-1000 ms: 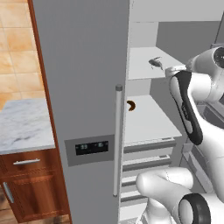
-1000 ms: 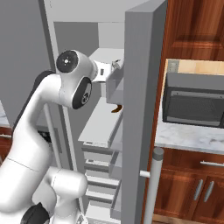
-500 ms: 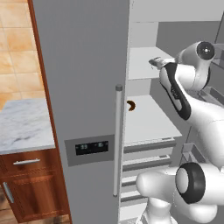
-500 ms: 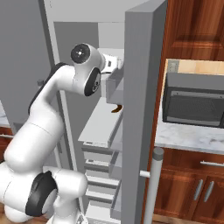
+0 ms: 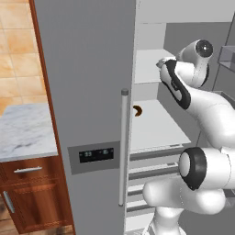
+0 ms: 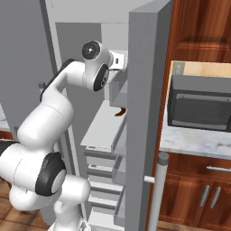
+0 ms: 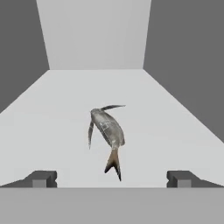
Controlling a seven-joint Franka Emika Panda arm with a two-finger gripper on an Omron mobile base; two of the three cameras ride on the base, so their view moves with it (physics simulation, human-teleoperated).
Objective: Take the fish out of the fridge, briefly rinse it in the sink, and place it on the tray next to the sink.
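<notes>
Jaws: spread wide, empty | fish [image 7: 108,131]: on fridge [image 5: 87,92] shelf, straight ahead, between fingertips [image 7: 41,178] | long axis: tail toward jaws

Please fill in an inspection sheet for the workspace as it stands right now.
Surface: white fridge shelf, flat and bare around the fish.
Job's things: fish lies on the shelf, tail toward the hand; fridge door stands open.
Clutter: small brown curved item on the lower shelf.
Grippers: gripper open, fingers wide apart, short of the fish and not touching it.
Cables: nothing seen.
Surroundings: marble counter, wooden cabinets, microwave.
</notes>
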